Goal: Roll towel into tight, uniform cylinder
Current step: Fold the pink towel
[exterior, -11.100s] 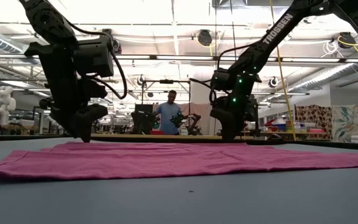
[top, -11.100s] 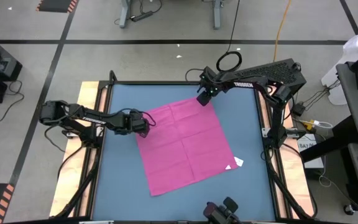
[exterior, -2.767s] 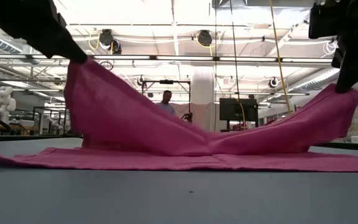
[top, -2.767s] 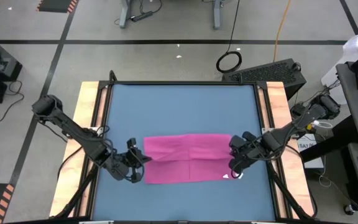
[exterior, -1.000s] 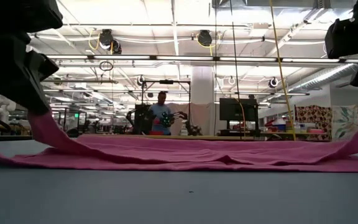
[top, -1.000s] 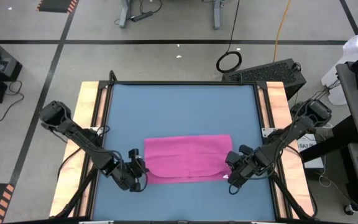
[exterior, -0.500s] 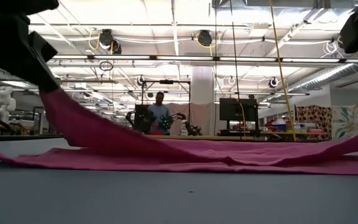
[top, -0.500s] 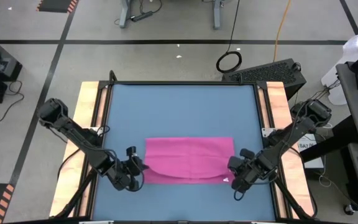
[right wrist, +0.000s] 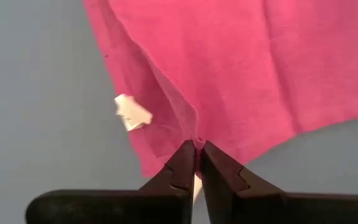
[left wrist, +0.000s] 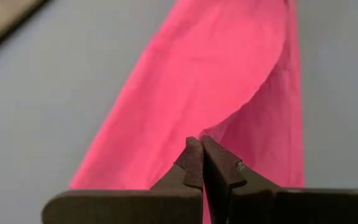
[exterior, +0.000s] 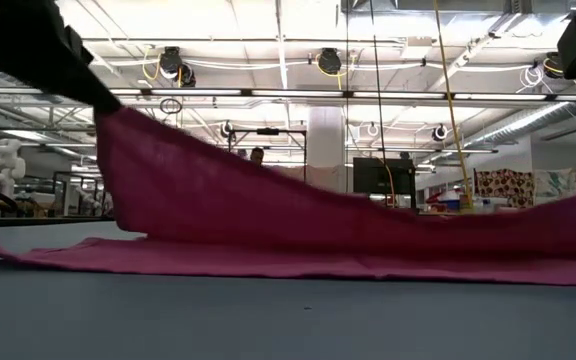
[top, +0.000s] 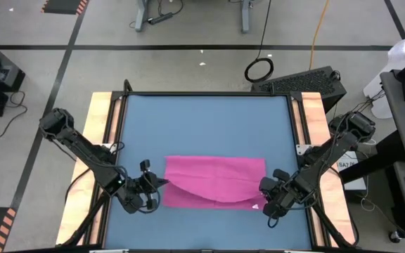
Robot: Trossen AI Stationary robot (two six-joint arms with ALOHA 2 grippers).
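Here, I am looking down on a blue counter (top: 202,126) where the towel (top: 216,179), a magenta-pink cloth, is lying folded into a wide band in the lower middle of the high view. I am holding the left pincer (top: 150,186) clenched on the band's left end, where the wrist view is showing its fingers pinching a cloth edge. The right pincer (top: 269,199) is grasping the right end in the same way, close to the small white tag (right wrist: 131,112). In the low view the upper layer is hanging lifted at the left of the frame and sloping down toward the right, while the lower layer is lying flat. I am judging the task to be at an early stage: folding is underway, but no roll is showing yet, so all of the rolling is remaining.
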